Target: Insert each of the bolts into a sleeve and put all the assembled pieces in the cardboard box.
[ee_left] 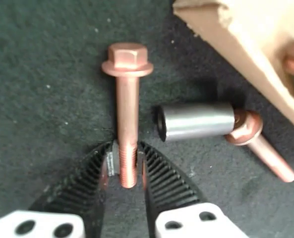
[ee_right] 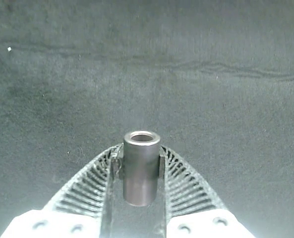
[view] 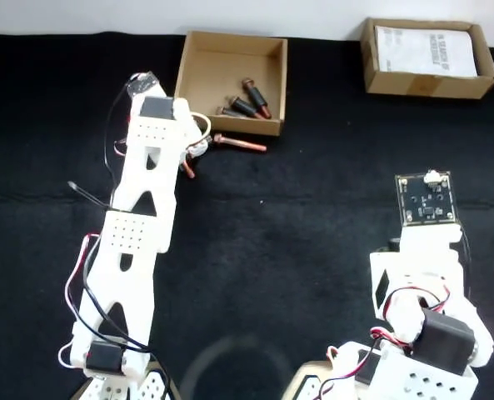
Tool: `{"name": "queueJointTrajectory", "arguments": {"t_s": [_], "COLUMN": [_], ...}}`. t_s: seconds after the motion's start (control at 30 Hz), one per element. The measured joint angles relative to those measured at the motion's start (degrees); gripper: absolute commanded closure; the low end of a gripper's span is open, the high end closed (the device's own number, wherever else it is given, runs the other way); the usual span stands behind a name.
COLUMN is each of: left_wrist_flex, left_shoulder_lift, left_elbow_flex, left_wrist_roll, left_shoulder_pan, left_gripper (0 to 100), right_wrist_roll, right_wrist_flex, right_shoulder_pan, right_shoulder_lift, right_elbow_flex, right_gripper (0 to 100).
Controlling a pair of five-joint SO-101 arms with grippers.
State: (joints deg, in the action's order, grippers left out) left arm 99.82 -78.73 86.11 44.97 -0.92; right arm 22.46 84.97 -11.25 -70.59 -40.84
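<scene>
My left gripper (ee_left: 128, 151) is shut on the threaded end of a copper bolt (ee_left: 127, 94), held low over the black mat; its hex head points away from the fingers. Beside it lie a loose grey sleeve (ee_left: 196, 120) and a second copper bolt (ee_left: 258, 141), whose head touches the sleeve's end. In the high view the left arm reaches to the front corner of the cardboard box (view: 195, 71), where that second bolt (view: 240, 143) lies. Assembled pieces (view: 248, 102) rest inside the box. My right gripper (ee_right: 142, 154) is shut on an upright grey sleeve (ee_right: 142, 168), bore facing up.
A second cardboard box (view: 426, 82) with a printed sheet stands at the back right. The right arm (view: 427, 275) sits at the front right, its wrist camera board (view: 427, 198) on top. Black mat (view: 313, 208) covers the table between the arms.
</scene>
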Motion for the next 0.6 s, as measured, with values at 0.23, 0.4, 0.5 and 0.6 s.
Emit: {"name": "queueJointTrajectory", "arguments": {"t_s": [0.23,0.4,0.5,0.6], "left_wrist_flex": [0.6,1.0,1.0,1.0], "left_shoulder_lift": [0.0,1.1,5.3,13.1], "left_elbow_flex": [0.0,-2.5,-9.2,-20.8], "left_wrist_roll": [-5.2,-10.0,-14.4,-19.3], "left_shoulder_pan": [-3.5,-7.5,-9.4,-10.9], "left_gripper": [99,99,99,99], "right_wrist_roll": [1.2,1.6,1.6,1.6], "right_wrist_flex": [-1.3,-4.4,-6.9,-9.1], "right_shoulder_pan": [0.0,0.0,0.0,0.0], "right_shoulder_lift": [0.0,0.0,0.0,0.0], "right_elbow_flex": [-2.3,-4.1,-4.1,-4.1], "right_gripper": [99.1,99.1,99.1,99.1]}}
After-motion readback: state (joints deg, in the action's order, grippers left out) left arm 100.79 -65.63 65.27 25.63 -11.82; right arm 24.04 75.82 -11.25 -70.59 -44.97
